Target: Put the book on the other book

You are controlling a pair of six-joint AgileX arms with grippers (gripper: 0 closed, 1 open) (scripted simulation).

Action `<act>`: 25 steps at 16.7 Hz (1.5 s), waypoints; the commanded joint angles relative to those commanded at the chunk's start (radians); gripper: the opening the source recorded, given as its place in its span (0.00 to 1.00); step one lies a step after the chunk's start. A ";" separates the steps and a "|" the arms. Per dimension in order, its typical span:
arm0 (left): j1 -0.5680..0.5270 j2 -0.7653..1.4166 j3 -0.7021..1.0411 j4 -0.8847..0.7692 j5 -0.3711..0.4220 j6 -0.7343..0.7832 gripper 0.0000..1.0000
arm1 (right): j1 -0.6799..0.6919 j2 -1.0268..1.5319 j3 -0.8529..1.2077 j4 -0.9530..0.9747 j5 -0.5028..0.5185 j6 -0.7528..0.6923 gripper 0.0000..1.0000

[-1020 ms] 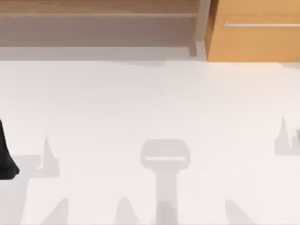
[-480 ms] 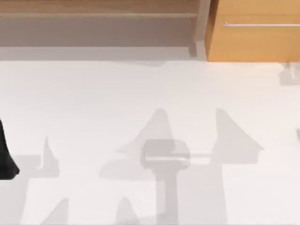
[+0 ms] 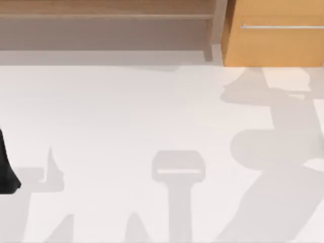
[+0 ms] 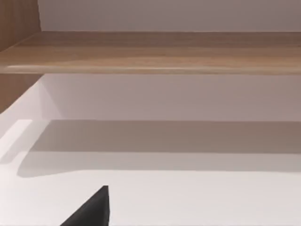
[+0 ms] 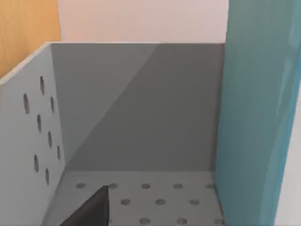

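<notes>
- White table [image 3: 126, 111], bare and shadowed; wooden shelf [image 3: 106, 10] and cabinet [image 3: 276, 45] along its far edge.
- Left gripper [image 3: 6, 169] at the table's left edge; finger state: cannot tell.
- Right wrist view: a teal book [image 5: 256, 132] stands upright just beside the right gripper's fingertip [image 5: 91, 209], in a grey perforated bin [image 5: 136, 117].

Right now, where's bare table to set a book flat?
The white table is bare from the wooden shelf and cabinet at the back down to the near edge. The left arm takes the left edge. The right wrist view faces a perforated grey bin with a teal book upright: tight there.
</notes>
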 joint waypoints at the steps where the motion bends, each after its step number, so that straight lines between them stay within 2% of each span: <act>1: 0.000 0.000 0.000 0.000 0.000 0.000 1.00 | -0.014 0.054 0.041 0.017 -0.013 0.000 1.00; 6: 0.000 0.000 0.000 0.000 0.000 0.000 1.00 | -0.049 0.164 0.138 0.061 -0.047 -0.003 1.00; 11: 0.000 0.000 0.000 0.000 0.000 0.000 1.00 | -0.044 0.163 0.137 0.058 -0.044 -0.003 1.00; 18: 0.000 0.000 0.000 0.000 0.000 0.000 1.00 | -0.023 0.257 0.281 0.011 -0.020 -0.004 1.00; 22: 0.000 0.000 0.000 0.000 0.000 0.000 1.00 | -0.022 0.263 0.291 0.007 -0.018 -0.004 1.00; 25: 0.000 0.000 0.000 0.000 0.000 0.000 1.00 | -0.022 0.263 0.291 0.007 -0.018 -0.004 0.77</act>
